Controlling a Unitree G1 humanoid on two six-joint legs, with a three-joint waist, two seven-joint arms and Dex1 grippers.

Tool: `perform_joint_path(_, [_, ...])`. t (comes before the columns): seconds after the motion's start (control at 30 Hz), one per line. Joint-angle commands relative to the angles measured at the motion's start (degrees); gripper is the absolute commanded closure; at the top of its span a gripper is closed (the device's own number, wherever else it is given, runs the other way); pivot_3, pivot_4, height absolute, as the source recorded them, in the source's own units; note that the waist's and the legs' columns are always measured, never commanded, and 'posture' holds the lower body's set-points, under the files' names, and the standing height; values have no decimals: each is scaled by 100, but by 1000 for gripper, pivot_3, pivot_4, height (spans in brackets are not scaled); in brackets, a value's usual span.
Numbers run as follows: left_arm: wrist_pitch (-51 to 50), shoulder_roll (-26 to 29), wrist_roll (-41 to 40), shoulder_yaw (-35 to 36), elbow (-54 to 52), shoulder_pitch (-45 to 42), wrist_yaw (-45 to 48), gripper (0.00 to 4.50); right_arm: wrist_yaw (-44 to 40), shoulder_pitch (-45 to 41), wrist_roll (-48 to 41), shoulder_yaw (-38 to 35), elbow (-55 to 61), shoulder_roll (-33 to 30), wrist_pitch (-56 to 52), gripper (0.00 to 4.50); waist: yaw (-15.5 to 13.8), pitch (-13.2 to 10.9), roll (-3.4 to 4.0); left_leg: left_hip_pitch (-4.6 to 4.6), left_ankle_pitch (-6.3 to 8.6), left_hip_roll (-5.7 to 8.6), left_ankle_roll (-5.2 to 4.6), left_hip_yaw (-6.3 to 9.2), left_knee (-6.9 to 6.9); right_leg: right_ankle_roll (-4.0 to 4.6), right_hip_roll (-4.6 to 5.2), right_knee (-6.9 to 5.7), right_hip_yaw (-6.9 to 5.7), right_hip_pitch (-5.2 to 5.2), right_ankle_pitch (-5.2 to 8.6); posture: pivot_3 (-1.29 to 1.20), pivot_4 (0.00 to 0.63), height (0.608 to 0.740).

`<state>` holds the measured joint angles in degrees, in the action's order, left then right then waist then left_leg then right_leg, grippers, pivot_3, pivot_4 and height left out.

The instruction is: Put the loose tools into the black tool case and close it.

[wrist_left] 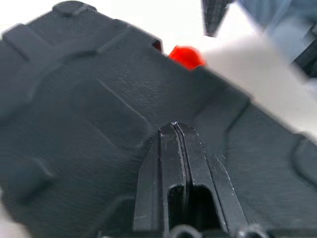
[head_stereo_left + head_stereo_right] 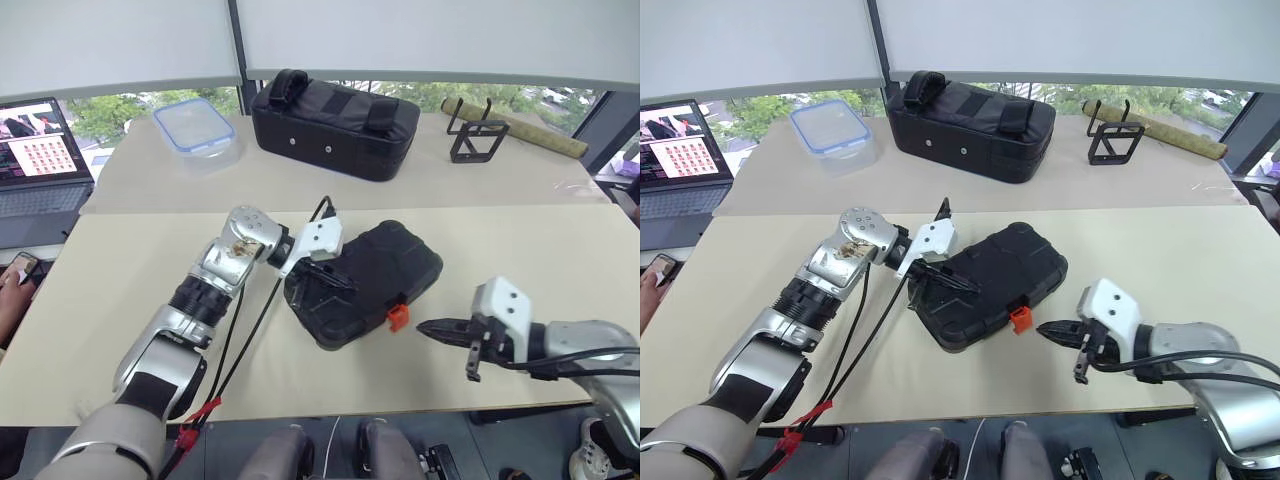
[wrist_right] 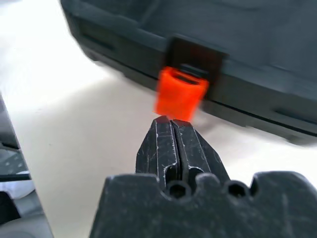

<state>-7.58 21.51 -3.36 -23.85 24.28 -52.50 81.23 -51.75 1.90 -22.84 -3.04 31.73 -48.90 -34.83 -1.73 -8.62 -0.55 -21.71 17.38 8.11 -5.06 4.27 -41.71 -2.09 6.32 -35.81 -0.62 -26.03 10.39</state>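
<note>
Flat black tool case [image 2: 370, 280] with textured, moulded shell and rounded corners; lid down, lying at an angle near the middle of the pale worktop [image 2: 130, 300]. Orange latch [image 2: 398, 317] projecting from front edge.

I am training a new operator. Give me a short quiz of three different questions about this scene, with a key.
1. True or false: the flat black hard-plastic tool case lies with its lid down.
2. Which gripper points its shut fingers at the orange latch? A) left B) right
3. Fill in: the left gripper rests on the case's textured ____.

Key: 1 true. 2 B, the right gripper. 3 lid.
</note>
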Motion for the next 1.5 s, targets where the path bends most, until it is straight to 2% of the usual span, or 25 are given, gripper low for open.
perform_joint_path(0.03, [28, 63, 378, -273, 257, 207, -77, 4478, 207, -189, 327, 302, -166, 88, 177, 4500, -8, 1, 1, 2, 0, 1, -1, 0, 0, 0, -1, -1, 0, 0, 0, 0, 150, 722])
perform_joint_path(0.2, [26, 56, 347, -231, 229, 216, -153, 4478, 555, -454, 767, 710, -705, 422, 376, 4500, -30, 4, 0, 9, -8, 0, -16, -4, 0, 0, -9, -7, -2, 1, 0, 0, 150, 722])
perform_joint_path(0.37, [17, 26, 330, -244, 162, 258, -195, 4478, 779, -694, 877, 746, -961, 827, 510, 4500, -33, 6, 1, 16, -11, 0, -20, -9, 0, 0, -13, -12, -2, 1, 0, 0, 150, 722])
perform_joint_path(0.57, [61, -47, 312, -225, 210, 227, -249, 4478, 355, -234, 545, 323, -385, 380, 337, 4500, -56, 9, 5, 15, -12, 1, -22, -8, 1, 0, -21, -12, -5, -1, 0, 0, 150, 722])
perform_joint_path(0.67, [122, -99, 330, -221, 292, 209, -304, 4478, 421, -140, 383, 130, -342, 439, 302, 4500, -49, 10, 4, 17, -11, 1, -20, -8, 1, 0, -20, -8, -5, 6, 0, 0, 150, 722])
perform_joint_path(0.83, [120, -212, 329, -270, 234, 213, -349, 4478, 637, -255, 583, 507, -442, 694, 285, 4500, -55, 10, 3, 27, -3, -1, -9, -7, 1, -1, -16, -8, -1, 15, 1, 0, 150, 722])
perform_joint_path(1.07, [133, -296, 351, -237, 306, 102, -338, 4478, 1098, -885, 856, 822, -641, 1131, 112, 4500, -39, 10, 3, 25, -4, 0, -12, -9, 1, -1, -16, -10, -2, 10, 1, 0, 150, 722])
perform_joint_path(1.2, [182, -293, 375, -246, 312, 121, -325, 4478, 1104, -1058, 528, 449, -250, 1242, -76, 4500, 27, 10, 3, 22, -6, -1, -14, -11, 2, -1, -18, -14, 0, 1, 0, 0, 150, 722])
perform_joint_path(1.5, [370, -303, 438, -254, 453, 141, -354, 4478, 923, -796, -31, -61, 588, 899, -643, 4500, 67, 12, 6, 12, -7, -2, -15, -10, 8, 0, -19, -17, -3, -10, 0, 0, 150, 722])
